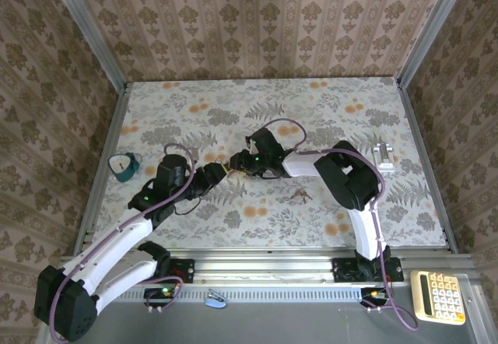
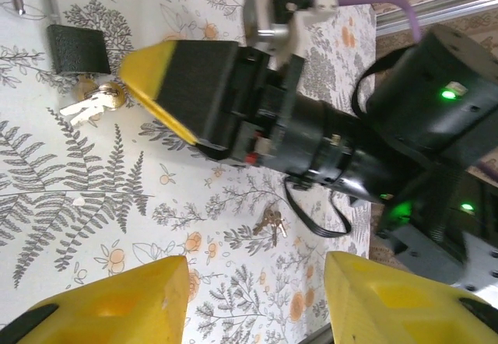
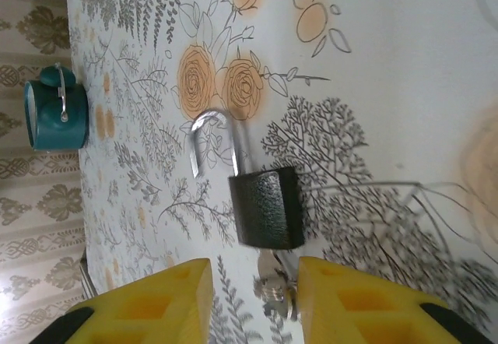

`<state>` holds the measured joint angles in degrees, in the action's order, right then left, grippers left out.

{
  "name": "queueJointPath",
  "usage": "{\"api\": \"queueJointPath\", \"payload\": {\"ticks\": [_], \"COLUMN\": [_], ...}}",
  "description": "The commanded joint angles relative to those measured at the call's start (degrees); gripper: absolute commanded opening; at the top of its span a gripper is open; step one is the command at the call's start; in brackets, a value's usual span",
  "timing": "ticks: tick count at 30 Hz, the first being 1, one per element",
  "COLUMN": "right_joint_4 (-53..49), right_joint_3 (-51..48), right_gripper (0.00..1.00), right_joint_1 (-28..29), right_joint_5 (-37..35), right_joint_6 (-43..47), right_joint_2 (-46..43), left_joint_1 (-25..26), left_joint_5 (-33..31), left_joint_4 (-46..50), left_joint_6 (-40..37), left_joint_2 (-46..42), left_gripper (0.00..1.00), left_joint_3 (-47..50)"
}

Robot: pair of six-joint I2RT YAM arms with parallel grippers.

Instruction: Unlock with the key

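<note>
Right end effector (image 3: 253, 275) flanks keys (image 3: 276, 293); teal object (image 3: 54, 115) beyond padlock (image 3: 265, 208).

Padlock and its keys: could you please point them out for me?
Padlock (image 3: 267, 208): right wrist view, on its black body.
Keys (image 2: 97, 100): left wrist view, on the bunch by the padlock.

No legible text, label or number anywhere.

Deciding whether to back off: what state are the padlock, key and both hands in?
padlock: shackle open, lying flat.
key: at the padlock's base, seemingly in the keyhole.
right hand: open, straddling the key.
left hand: open, empty.
spare keys: lying loose, unheld.
</note>
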<state>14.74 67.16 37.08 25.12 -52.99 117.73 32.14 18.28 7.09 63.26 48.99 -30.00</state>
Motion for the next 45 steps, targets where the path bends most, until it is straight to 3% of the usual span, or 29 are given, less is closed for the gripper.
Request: {"api": "queueJointPath", "payload": {"ticks": [1, 12, 19, 25, 31, 39, 45], "right_joint_4": [-6.50, -19.33, -29.35, -39.93, -43.21, -40.84, -40.00], "right_joint_3": [-2.60, -11.78, -17.34, -19.23, -21.97, -23.39, -23.21], "right_gripper": [0.36, 0.35, 0.35, 0.34, 0.33, 0.32, 0.32], "right_joint_1": [-0.73, -1.30, -1.48, -7.11, -11.96, -12.65, -12.58], "right_joint_5": [-2.92, -11.03, -19.62, -19.95, -19.27, -15.85, -15.45], "right_joint_6": [4.19, 14.23, 18.44, 21.69, 24.02, 25.12, 26.07], "right_joint_2": [-5.48, -22.59, -35.99, -42.87, -43.95, -38.51, -34.46], "left_joint_1": [-0.63, -0.52, 2.06, 6.10, 10.74, 15.15, 15.67], "left_joint_5": [-0.66, -0.62, -1.02, -1.58, -1.34, 1.05, 1.21], "left_joint_4": [-0.94, -2.91, -5.18, -4.52, -3.13, -2.95, -4.73], "left_joint_6": [0.01, -0.51, -0.81, -3.76, -7.37, -9.76, -8.78], "left_joint_2": [-0.57, 1.43, 6.20, 12.81, 20.80, 28.36, 29.33], "left_gripper": [0.50, 0.54, 0.54, 0.54, 0.53, 0.53, 0.53], "left_joint_3": [1.18, 2.83, 1.08, -3.69, -9.50, -14.71, -14.15]}}
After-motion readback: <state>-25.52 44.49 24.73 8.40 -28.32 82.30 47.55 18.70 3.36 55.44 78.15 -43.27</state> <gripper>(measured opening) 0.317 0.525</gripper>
